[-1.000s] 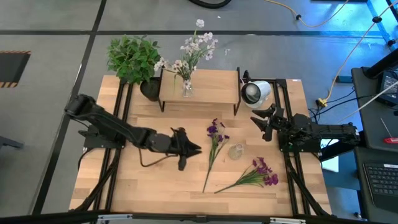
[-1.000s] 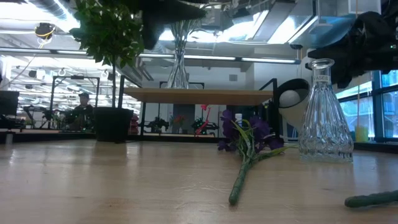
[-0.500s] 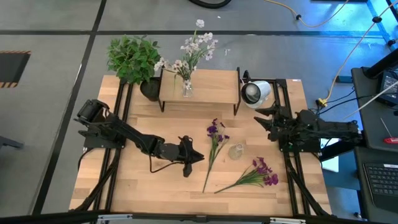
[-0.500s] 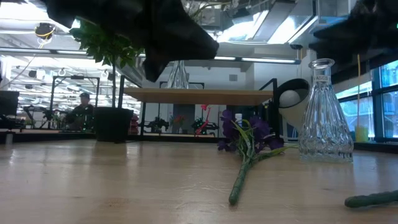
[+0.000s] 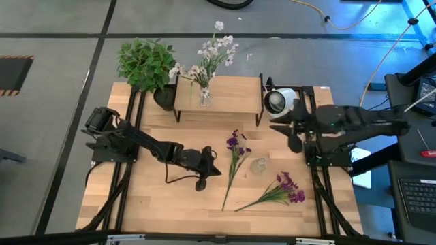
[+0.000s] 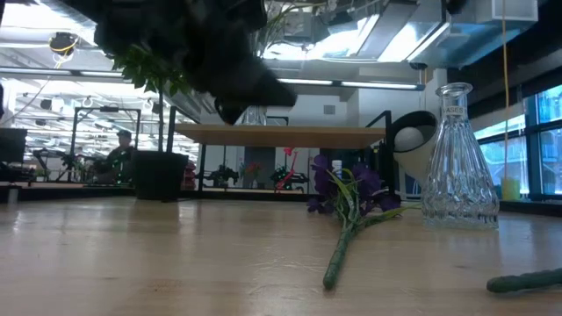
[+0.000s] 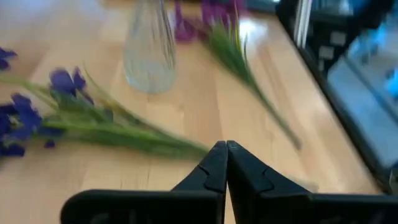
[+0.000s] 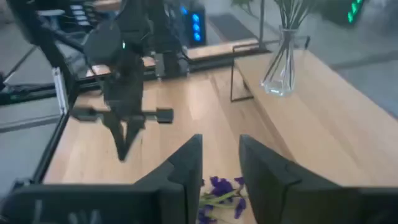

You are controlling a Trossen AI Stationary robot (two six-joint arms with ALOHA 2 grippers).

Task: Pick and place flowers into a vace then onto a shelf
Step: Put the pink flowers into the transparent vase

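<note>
One purple flower [image 5: 235, 158] lies flat on the table, and a second purple bunch [image 5: 279, 191] lies nearer the right edge. The empty glass vase [image 5: 258, 165] stands upright between them [image 6: 457, 158]. The shelf [image 5: 218, 95] bears another glass vase holding white-pink flowers [image 5: 212, 56]. My left gripper [image 5: 216, 170] hovers shut above the table, left of the first flower's stem [image 7: 226, 152]. My right gripper [image 5: 276, 129] is open, raised over the table's right side, touching nothing [image 8: 221, 168].
A bushy potted plant [image 5: 146, 64] stands at the far left corner beside the shelf. A white round device [image 5: 279, 101] sits right of the shelf. Black rails [image 5: 129, 163] run along both table sides. Bare wood lies near the table's near left part.
My left gripper has come down and shifted a little toward the near edge, closing shut. My right arm has risen out of the low view. Flowers and vases have not moved.
</note>
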